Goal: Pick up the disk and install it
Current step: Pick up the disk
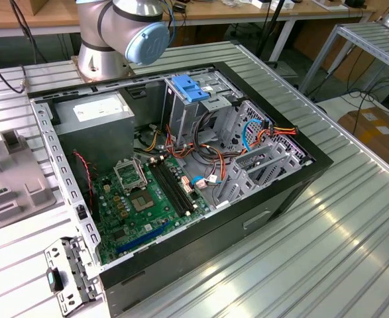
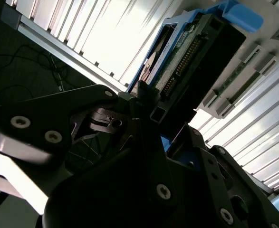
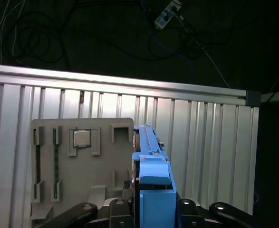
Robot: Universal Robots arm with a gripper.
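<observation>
My black tool (image 2: pixel 156 116) looks clamped on the flat metal disk in its blue plastic carrier (image 3: pixel 153 164), edge-on over the ribbed aluminium table (image 3: pixel 215 156), long axis pointing straight out from my grip, beside the grey plastic tray (image 3: pixel 106 166).

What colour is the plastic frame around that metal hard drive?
The plastic frame is bright blue; clearest in the first wrist view.
</observation>
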